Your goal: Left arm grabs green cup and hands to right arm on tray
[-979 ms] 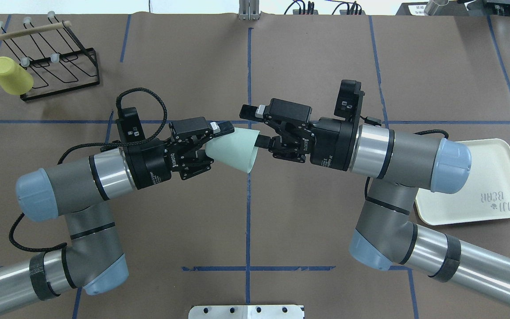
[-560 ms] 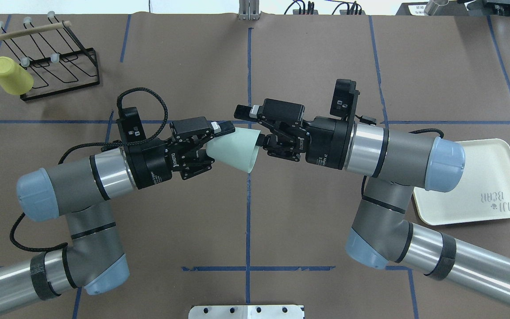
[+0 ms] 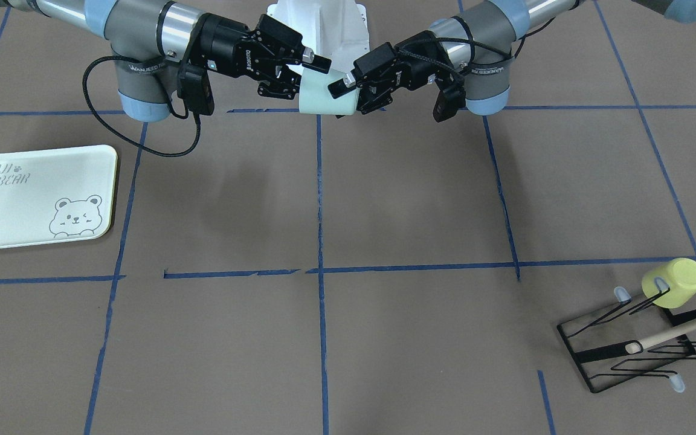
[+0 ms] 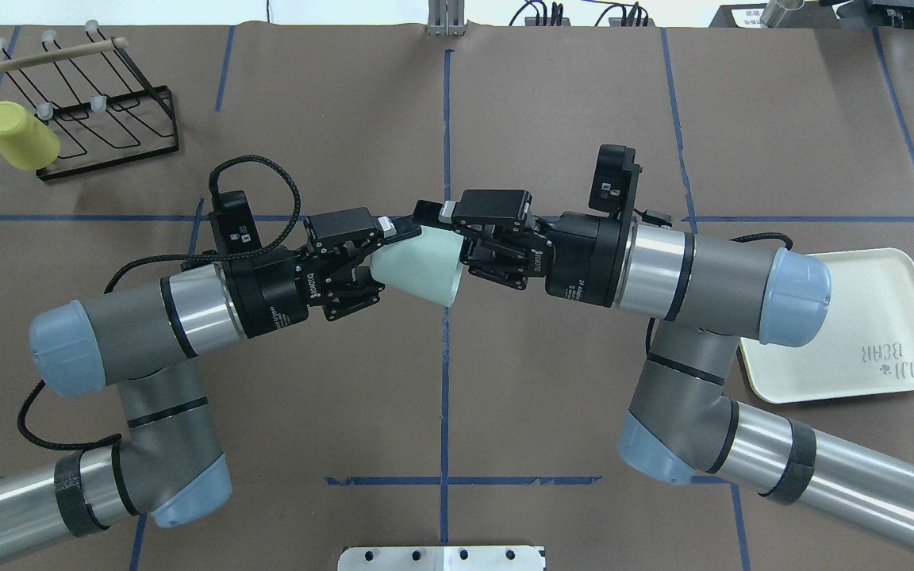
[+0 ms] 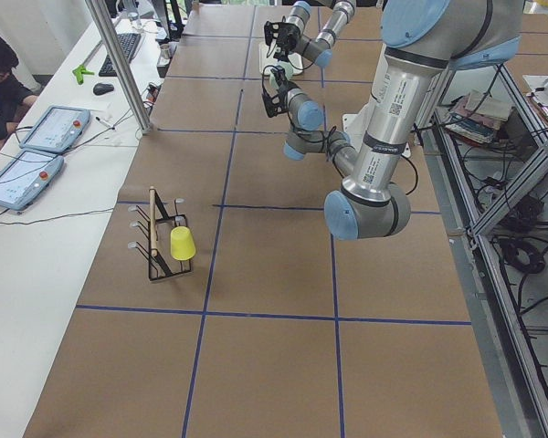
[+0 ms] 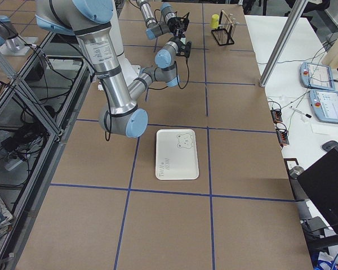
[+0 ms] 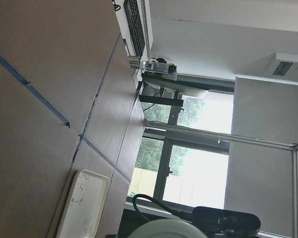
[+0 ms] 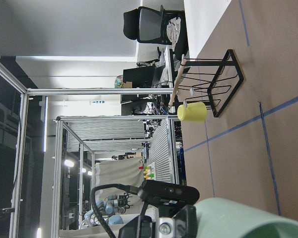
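My left gripper (image 4: 384, 266) is shut on the base end of the pale mint-green cup (image 4: 423, 268) and holds it on its side above the table's middle, mouth toward the right arm. My right gripper (image 4: 447, 238) is open, one finger (image 4: 428, 213) over the cup's mouth end, the other low by the rim. The front view shows the same: the cup (image 3: 324, 99) sits between the left gripper (image 3: 343, 90) and the right gripper (image 3: 309, 77). The cup's rim fills the bottom of the right wrist view (image 8: 243, 220). The tray (image 4: 862, 317) lies empty at the right.
A yellow-green cup (image 4: 19, 136) hangs on a black wire rack (image 4: 108, 127) at the far left corner; it also shows in the front view (image 3: 674, 282). Blue tape lines cross the brown table. An operator sits beyond the table's far side in the exterior left view.
My right gripper has moved left toward the cup, and its fingers now straddle the cup's mouth end. The left arm and the cup have stayed in place.
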